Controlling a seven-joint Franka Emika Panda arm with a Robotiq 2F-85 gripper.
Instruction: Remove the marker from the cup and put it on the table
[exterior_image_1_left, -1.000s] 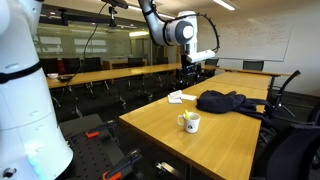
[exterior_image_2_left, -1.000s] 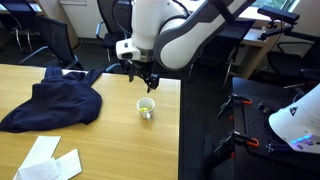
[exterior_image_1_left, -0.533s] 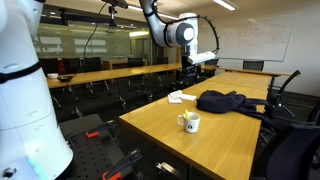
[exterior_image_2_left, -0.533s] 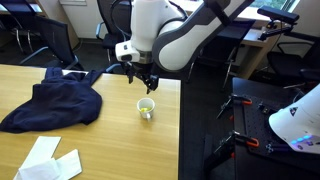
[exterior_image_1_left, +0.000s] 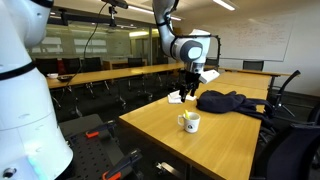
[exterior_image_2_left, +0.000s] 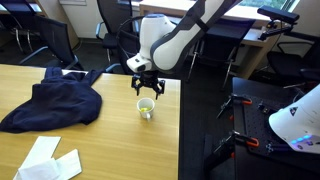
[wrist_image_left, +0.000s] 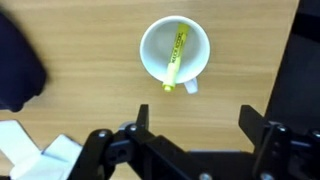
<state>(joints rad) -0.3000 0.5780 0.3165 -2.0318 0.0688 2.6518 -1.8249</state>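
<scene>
Tan table (exterior_image_2_left: 118, 142) beneath the downward-pointing end effector (exterior_image_2_left: 147, 92), jaws wide apart, above the cup (wrist_image_left: 154, 48) with the marker (wrist_image_left: 176, 58) inside.

You are in a big meeting room — long tables (exterior_image_1_left: 100, 75) with black chairs (exterior_image_1_left: 125, 92) fill it. You can see a glass wall (exterior_image_1_left: 85, 45), a whiteboard (exterior_image_1_left: 255, 40) and a bright ceiling light (exterior_image_1_left: 224, 5).

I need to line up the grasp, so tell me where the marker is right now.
In the wrist view the marker lies slanted inside the cup, upper centre, just beyond the open hand, with the dark cloth at the picture's left edge.
</scene>
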